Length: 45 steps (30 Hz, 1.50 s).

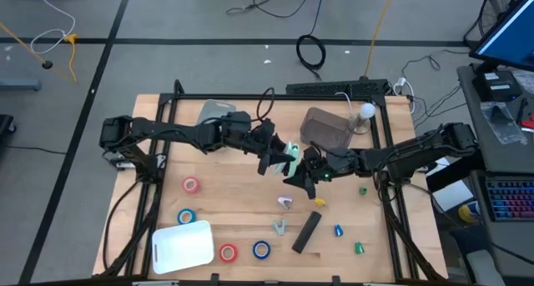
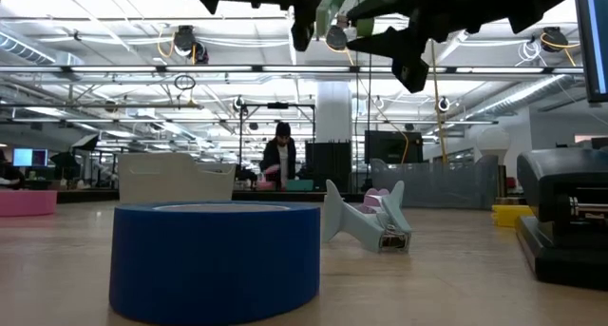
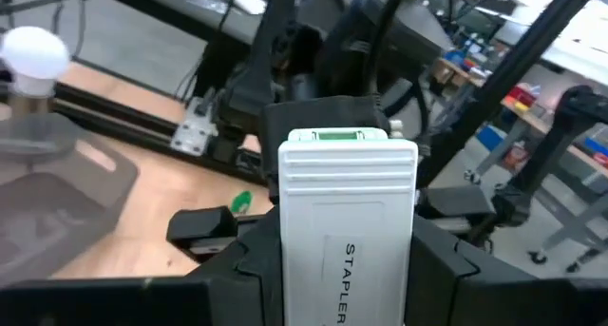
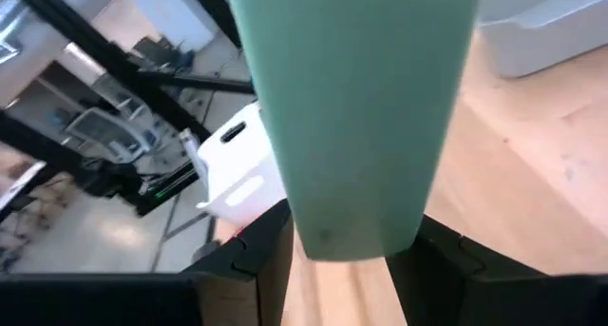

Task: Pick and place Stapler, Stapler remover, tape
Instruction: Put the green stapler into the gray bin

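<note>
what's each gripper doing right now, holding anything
Left gripper: closed on the green-and-white stapler, held above the table.
Right gripper: on the same stapler; whether it grips cannot be told.

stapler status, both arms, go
Left gripper shut on pale green-and-white stapler, held above the wooden table. Right gripper around its other end, grip unclear. Nothing in the way.

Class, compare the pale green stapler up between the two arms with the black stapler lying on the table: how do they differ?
Colour: the pale green stapler is light; the black stapler is dark all over. Pose: the pale green stapler is off the table, in the left gripper's jaws; the black stapler lies flat, untouched. Both are long and narrow.
</note>
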{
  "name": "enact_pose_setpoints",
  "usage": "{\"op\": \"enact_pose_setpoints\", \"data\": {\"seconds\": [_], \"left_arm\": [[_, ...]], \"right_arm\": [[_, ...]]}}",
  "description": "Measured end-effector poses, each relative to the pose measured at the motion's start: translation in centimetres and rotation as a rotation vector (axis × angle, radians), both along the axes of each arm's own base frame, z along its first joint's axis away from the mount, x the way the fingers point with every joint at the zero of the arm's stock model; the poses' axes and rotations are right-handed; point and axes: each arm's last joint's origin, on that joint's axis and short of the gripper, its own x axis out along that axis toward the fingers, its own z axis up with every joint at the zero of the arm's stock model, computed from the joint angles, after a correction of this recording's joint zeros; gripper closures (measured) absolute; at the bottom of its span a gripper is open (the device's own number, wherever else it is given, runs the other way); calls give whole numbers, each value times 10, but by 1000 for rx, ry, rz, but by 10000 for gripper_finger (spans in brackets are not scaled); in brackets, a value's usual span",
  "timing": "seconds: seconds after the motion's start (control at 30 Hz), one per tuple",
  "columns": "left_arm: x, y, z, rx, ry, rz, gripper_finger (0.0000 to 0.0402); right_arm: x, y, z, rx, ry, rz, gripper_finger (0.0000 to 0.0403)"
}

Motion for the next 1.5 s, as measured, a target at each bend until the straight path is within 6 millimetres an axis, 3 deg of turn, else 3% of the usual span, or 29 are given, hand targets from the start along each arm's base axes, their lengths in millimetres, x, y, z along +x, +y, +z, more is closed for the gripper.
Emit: {"op": "enact_pose_setpoints", "data": {"seconds": [0.33,0.6,0.77,1.0,1.17,1.37,1.5], "left_arm": [[1,3,11,-1,-117,69,259],[0,22,13,-19,-132,139,259],[-5,33,15,-35,-121,89,259],[-34,38,31,-32,-13,16,259],[-55,31,47,-7,19,-4,259],[-52,17,49,4,-15,-48,259],[-44,11,48,-4,-62,-62,259]], "right_arm": [[2,-2,9,-31,-87,-25,205],[-1,2,-1,-18,16,18,176],[-2,5,-3,-20,44,37,178],[-9,5,3,-25,42,25,217],[-14,2,16,-48,-32,-43,267],[-15,-2,37,-97,-207,-111,338],[-15,-4,37,-114,-214,-119,383]]}}
